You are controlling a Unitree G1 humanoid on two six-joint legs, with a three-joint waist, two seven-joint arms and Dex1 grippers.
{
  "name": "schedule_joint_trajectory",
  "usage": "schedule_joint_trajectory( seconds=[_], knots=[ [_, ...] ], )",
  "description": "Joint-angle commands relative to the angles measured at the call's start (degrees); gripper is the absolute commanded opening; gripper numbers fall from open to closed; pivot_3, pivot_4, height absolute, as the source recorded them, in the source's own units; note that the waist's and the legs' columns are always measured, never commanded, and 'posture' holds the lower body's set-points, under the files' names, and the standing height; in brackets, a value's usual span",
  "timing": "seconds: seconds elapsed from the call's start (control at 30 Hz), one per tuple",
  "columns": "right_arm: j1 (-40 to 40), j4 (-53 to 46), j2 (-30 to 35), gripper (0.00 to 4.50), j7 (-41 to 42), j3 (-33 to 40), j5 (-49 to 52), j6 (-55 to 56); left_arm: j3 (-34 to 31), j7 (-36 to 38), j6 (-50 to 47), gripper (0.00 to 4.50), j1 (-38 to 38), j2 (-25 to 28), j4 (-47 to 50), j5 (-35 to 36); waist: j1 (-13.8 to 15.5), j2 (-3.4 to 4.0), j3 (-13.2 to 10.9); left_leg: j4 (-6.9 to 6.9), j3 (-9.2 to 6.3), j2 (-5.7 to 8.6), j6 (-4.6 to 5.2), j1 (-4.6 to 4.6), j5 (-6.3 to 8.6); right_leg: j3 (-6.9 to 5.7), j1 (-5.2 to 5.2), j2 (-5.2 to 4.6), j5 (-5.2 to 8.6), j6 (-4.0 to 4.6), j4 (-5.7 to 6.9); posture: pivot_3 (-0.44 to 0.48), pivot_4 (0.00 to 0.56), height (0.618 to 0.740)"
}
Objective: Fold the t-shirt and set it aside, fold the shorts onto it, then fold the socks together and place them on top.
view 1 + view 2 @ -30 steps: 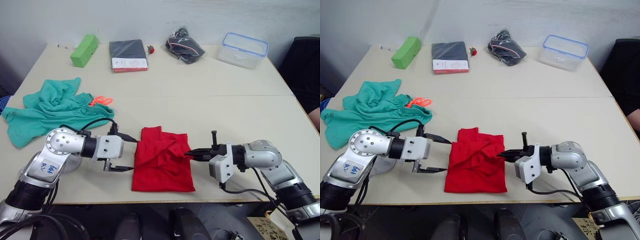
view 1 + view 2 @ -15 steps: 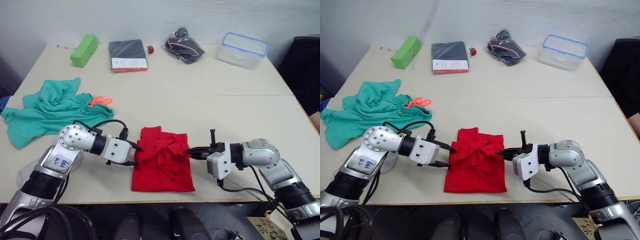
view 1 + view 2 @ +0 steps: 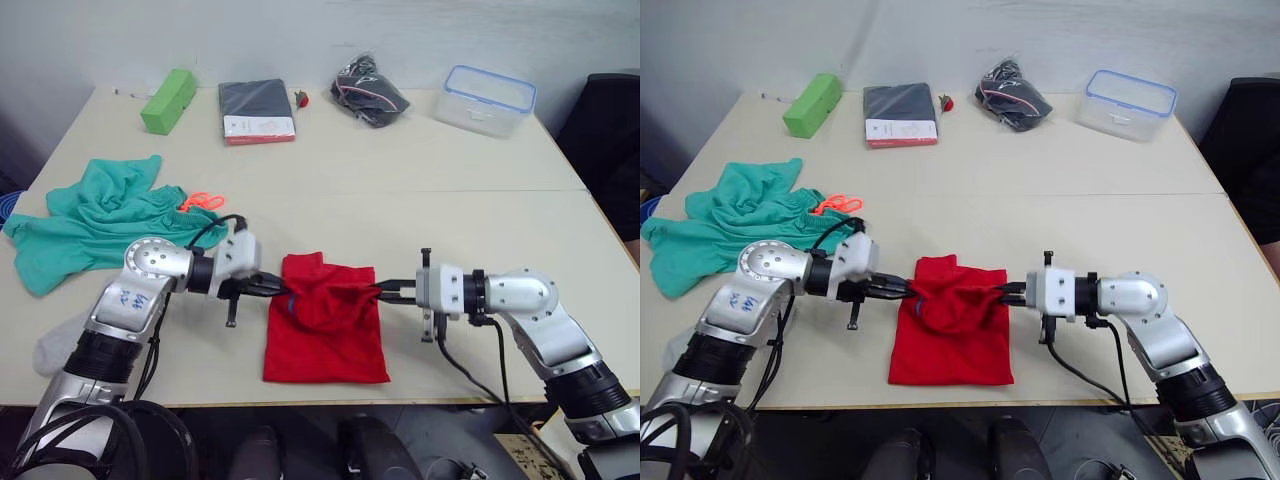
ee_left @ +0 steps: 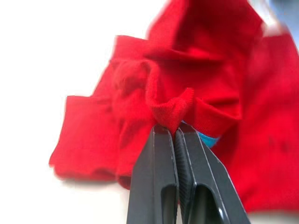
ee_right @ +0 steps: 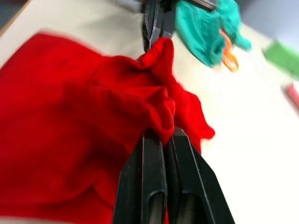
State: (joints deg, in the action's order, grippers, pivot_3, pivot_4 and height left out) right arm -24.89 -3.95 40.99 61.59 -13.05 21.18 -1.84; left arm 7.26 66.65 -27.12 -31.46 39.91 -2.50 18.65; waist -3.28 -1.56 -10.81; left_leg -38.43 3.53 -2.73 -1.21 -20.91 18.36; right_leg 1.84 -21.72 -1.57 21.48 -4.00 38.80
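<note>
Table (image 3: 470, 215), left to right. Sock (image 3: 55, 345) lies at the left front edge, beside the left arm. Shorts (image 3: 95, 220) are crumpled near the left edge, orange drawstring (image 3: 203, 201) sticking out on their right side. Along the back edge: green block (image 3: 168, 100) toward the back-left corner, dark flat pack (image 3: 256, 110), black bundle (image 3: 368, 92), clear box (image 3: 490, 98) with blue rim toward the back-right corner.

T-shirt (image 3: 325, 325) sits at the middle of the front edge, partly folded, lower part flat on the table and reaching close to the edge. Its upper part is bunched and lifted at both sides. A bit of blue inner collar shows in the left wrist view.

Left gripper (image 3: 283, 291) is at the shirt's upper left edge, fingers (image 4: 161, 172) closed on a pinch of red fabric. Right gripper (image 3: 380, 293) is at the upper right edge, fingers (image 5: 152, 179) likewise clamped on a fold of the shirt. The two grippers point toward each other across the shirt, fabric sagging between them.
</note>
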Motion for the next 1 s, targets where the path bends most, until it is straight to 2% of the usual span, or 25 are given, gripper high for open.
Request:
schedule_joint_trajectory(
  seconds=[0.03,0.2,0.33,0.5,0.67,0.77,0.93,1.0],
  knots=[
    [-2.5,1.4,-1.4,0.00,-1.1,1.8,6.2,-16.6,-3.8,-6.9,-14.4,0.03,-0.9,-2.0,0.1,4.1,0.2,0.00,0.0,-0.02,-0.04,0.00,0.01,-0.02,0.01,-0.03,-0.02,-0.01,0.00,0.00,0.02,0.000,0.150,0.740],
    [-9.1,8.9,-5.3,0.00,-7.3,4.7,12.1,-41.7,-12.4,-20.9,-29.6,0.03,-4.2,-8.8,-5.5,7.2,0.5,0.00,0.0,-0.39,-0.14,0.03,0.01,-0.46,0.01,-0.13,-0.36,-0.08,0.00,0.00,0.22,0.000,0.150,0.740],
    [-14.1,16.3,-9.0,0.00,-13.5,9.5,14.3,-53.8,-20.0,-29.4,-36.8,0.03,-7.3,-13.5,-10.2,9.7,0.7,-0.01,0.0,-0.65,-0.09,0.05,-0.01,-0.93,0.00,-0.10,-0.92,-0.10,-0.01,-0.01,0.59,0.000,0.150,0.740],
    [-16.9,20.9,-11.2,0.00,-17.5,13.3,13.5,-58.3,-22.1,-32.5,-38.8,0.03,-7.4,-15.7,-8.7,11.3,0.5,-0.01,0.0,-0.66,-0.06,0.05,-0.06,-1.05,-0.02,-0.08,-1.07,-0.08,-0.01,-0.01,0.66,0.000,0.150,0.740],
    [-14.5,16.1,-9.5,0.00,-15.2,12.6,11.3,-53.7,-21.2,-31.9,-38.5,0.03,-5.8,-15.8,-5.2,12.7,0.4,-0.01,0.0,-0.65,-0.05,0.06,-0.09,-1.09,-0.03,-0.07,-1.09,-0.07,-0.01,-0.01,0.64,0.000,0.150,0.740],
    [-12.5,11.6,-7.5,0.61,-13.5,11.9,10.1,-50.9,-22.0,-32.5,-36.4,0.63,-6.4,-15.4,-5.3,12.3,0.5,-0.01,0.0,-0.65,-0.05,0.08,-0.10,-1.10,-0.03,-0.08,-1.09,-0.07,-0.01,-0.01,0.62,0.000,0.150,0.740],
    [-9.8,3.6,-5.8,2.24,-13.7,15.6,10.3,-46.0,-26.2,-29.1,-34.5,2.09,-7.9,-13.4,-1.9,17.0,0.4,-0.01,0.0,-0.65,-0.05,0.06,-0.12,-1.14,-0.04,-0.08,-1.13,-0.03,-0.01,-0.02,0.58,0.000,0.150,0.740],
    [-8.5,0.1,-5.5,2.92,-13.0,16.9,11.1,-44.4,-24.6,-25.4,-32.9,2.73,-6.0,-11.3,2.4,18.3,0.4,-0.01,0.0,-0.64,-0.05,0.05,-0.16,-1.19,-0.05,-0.07,-1.18,-0.01,-0.01,-0.02,0.59,0.000,0.150,0.740]
  ],
)
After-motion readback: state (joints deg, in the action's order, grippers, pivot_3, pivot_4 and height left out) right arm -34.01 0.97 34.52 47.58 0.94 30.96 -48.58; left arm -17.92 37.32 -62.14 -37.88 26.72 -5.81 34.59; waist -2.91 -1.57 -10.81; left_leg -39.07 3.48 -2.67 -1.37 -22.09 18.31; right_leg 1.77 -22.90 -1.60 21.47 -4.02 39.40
